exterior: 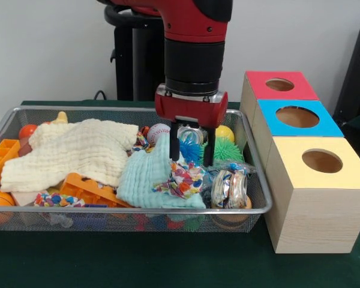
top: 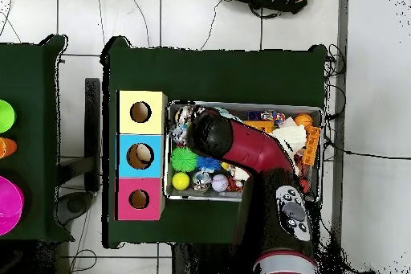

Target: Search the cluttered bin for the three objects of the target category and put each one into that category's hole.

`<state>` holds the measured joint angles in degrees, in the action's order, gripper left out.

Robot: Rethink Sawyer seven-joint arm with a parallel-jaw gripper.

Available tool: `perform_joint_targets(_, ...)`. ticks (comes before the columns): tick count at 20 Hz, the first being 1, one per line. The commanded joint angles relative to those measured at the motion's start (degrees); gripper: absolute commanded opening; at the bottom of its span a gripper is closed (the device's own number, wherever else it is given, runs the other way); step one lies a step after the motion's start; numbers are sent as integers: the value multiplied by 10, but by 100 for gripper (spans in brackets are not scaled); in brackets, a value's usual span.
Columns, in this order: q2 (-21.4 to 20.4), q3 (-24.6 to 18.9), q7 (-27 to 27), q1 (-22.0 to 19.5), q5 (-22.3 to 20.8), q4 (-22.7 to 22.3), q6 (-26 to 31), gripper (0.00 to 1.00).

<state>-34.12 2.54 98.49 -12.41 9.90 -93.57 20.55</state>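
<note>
A wire mesh bin [exterior: 255, 157] on the green table [exterior: 168, 264] holds mixed clutter: a cream muslin cloth [exterior: 72, 150] at the left, a mint cloth [exterior: 147, 177] at the centre, orange plastic pieces [exterior: 87, 189], a white baseball [exterior: 158, 133], a yellow ball [exterior: 225, 133], a spiky green ball [exterior: 227, 150], a spiky blue ball [exterior: 191, 150], clear-wrapped packets [exterior: 229, 187] and small multicoloured wrapped items [exterior: 186, 178]. The gripper [exterior: 191, 153] hangs above the bin's right half, its two dark fingers [exterior: 174, 144] spread apart and empty, flanking the blue ball. Beside the bin stand three wooden boxes, each with a round hole on top: red [exterior: 280, 85], blue [exterior: 297, 117] and yellow [exterior: 321, 162]. In the overhead view, the blue box's hole [top: 140, 155] shows a pale object inside.
</note>
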Motion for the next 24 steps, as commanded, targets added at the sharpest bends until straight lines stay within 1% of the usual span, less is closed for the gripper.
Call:
perform_joint_targets(1, 32, -37, 60, -10, 9, 62, 99, 100)
perform_joint_targets(3, 33, -37, 61, -10, 9, 68, 104, 100)
perform_joint_targets(10, 40, -45, 64, -18, 9, 66, 83, 100)
perform_joint_targets(18, 69, -72, 41, -42, 1, 74, 48, 100)
perform_joint_targets(24, 75, -85, 36, -53, -10, 70, 31, 100)
